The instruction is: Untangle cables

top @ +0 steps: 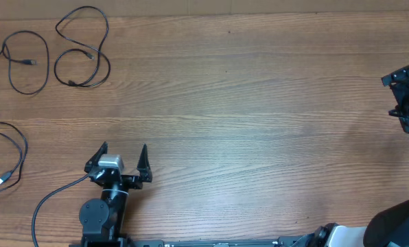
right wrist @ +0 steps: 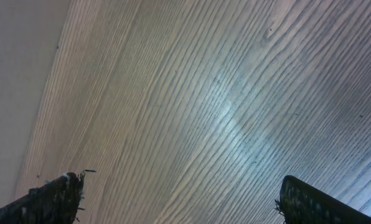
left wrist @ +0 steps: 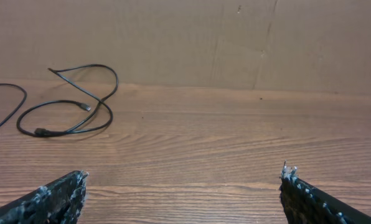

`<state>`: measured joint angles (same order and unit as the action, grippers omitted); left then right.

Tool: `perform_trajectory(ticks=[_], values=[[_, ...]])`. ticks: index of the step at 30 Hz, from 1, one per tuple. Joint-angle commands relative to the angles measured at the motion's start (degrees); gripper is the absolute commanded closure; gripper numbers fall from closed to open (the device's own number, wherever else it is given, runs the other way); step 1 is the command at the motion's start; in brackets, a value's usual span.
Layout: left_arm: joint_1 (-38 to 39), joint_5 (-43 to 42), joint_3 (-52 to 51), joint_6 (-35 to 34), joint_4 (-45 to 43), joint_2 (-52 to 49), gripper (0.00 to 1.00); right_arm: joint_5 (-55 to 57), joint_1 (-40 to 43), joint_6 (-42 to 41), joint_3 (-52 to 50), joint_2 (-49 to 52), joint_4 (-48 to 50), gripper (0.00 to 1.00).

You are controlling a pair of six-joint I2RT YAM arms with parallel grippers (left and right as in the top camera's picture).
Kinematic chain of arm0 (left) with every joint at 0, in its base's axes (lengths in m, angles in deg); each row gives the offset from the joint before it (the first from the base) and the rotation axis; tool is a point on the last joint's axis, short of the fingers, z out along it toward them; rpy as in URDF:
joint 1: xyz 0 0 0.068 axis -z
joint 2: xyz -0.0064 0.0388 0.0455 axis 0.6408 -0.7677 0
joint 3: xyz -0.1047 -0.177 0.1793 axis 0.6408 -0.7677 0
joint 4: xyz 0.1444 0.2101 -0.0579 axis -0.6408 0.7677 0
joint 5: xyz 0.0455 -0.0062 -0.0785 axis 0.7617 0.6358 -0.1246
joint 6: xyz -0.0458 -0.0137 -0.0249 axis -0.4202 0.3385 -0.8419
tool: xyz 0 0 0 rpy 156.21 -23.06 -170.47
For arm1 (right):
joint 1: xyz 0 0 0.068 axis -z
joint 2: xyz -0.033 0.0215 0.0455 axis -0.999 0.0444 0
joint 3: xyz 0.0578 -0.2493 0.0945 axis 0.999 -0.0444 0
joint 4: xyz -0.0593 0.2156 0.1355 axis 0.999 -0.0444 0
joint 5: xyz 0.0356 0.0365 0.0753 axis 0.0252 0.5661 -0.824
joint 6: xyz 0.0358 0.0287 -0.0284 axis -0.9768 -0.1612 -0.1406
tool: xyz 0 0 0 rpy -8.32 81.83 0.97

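Three thin black cables lie apart at the table's left. One cable (top: pixel 83 58) forms a figure-eight loop at the far left; it also shows in the left wrist view (left wrist: pixel 73 106). A second cable (top: pixel 24 65) is a loop further left, its edge in the left wrist view (left wrist: pixel 11 106). A third cable (top: pixel 12 154) curves at the left edge with a light plug end. My left gripper (top: pixel 122 158) is open and empty near the front edge, its fingertips wide apart (left wrist: pixel 184 177). My right gripper (top: pixel 405 96) is at the far right, open and empty (right wrist: pixel 179 186).
The wooden table (top: pixel 246 103) fills the view. A cardboard-coloured wall (left wrist: pixel 235 37) stands at the table's far edge. The left arm's own thick black cable (top: pixel 50 199) runs along the front left.
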<state>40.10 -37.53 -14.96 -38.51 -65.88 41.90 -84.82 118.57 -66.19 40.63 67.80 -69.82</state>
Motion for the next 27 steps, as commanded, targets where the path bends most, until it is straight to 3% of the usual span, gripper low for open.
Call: perform_trajectory(ticks=[1,27], values=[[-0.4,-0.1,-0.5,1.6,0.0,0.7,0.00,0.0,0.1,-0.2,1.4,-0.9,0.2,0.00],[-1.0,0.0,-0.5,1.5,-0.2,0.7,0.01,0.0,0.1,-0.2,1.4,-0.9,0.2,0.00]])
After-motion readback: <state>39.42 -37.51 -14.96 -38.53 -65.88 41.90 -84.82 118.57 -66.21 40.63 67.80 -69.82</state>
